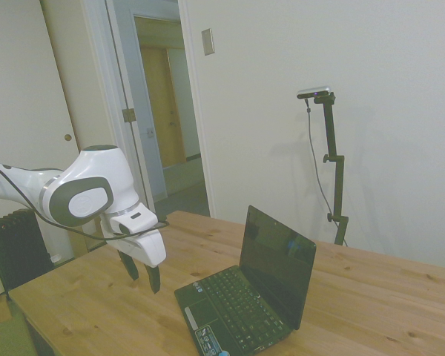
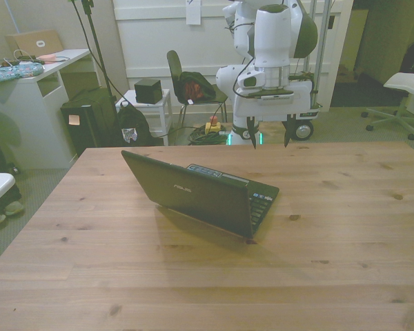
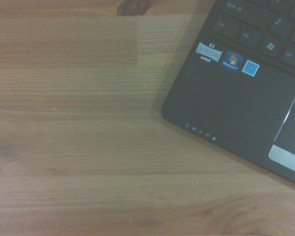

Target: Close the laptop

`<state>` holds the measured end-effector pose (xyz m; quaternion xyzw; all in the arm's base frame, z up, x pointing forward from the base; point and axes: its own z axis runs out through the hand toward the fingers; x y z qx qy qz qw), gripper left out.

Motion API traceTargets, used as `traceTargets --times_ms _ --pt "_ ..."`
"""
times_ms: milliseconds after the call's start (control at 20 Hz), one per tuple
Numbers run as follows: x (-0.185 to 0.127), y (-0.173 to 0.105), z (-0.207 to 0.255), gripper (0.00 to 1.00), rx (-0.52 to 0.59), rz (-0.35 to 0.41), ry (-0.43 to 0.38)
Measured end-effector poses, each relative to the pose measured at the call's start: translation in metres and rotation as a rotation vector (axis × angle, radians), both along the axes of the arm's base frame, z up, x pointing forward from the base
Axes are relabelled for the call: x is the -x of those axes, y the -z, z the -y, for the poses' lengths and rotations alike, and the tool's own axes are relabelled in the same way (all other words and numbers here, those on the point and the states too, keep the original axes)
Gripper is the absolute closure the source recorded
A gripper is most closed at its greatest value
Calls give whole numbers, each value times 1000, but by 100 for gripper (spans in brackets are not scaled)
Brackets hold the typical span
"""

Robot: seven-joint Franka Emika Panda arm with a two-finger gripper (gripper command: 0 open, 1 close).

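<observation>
**Still wide open: the risks sit in the approach, not the push**

Broadly, the wooden surface (image 1: 371, 289) carries only the laptop (image 1: 248, 297), which stands near its middle with the lid raised a little past upright and the keyboard deck facing the robot. Nothing touches it yet, so the closing has not begun.

The claw (image 2: 270, 132) hangs above the surface just off the deck's front corner, fingers spread apart and pointing down, holding nothing. From the wrist view, the palm-rest corner with its small stickers (image 3: 228, 58) lies right below the camera.

Likely trouble, as I judge it: the lid's top edge stands higher than the fingertips look now, so a level sweep toward it could strike the glossy screen (image 1: 278, 256) or the keys instead of catching the lid from behind. Pushing low on the lid, near the hinge, might slide or tip the light machine across the wood instead of folding it. Spread fingers could also snag the lid's edge.
</observation>
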<state>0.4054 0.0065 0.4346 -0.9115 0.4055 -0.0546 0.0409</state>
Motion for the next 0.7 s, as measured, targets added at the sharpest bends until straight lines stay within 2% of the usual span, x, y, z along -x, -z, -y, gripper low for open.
traceTargets --times_ms 150,250,500,700 --pt "-3 -1 2 0 9 1 3" --pt "-11 -14 12 0 33 25 24" --pt "-34 -72 68 0 91 96 117" --pt "-48 -129 112 0 116 151 193"
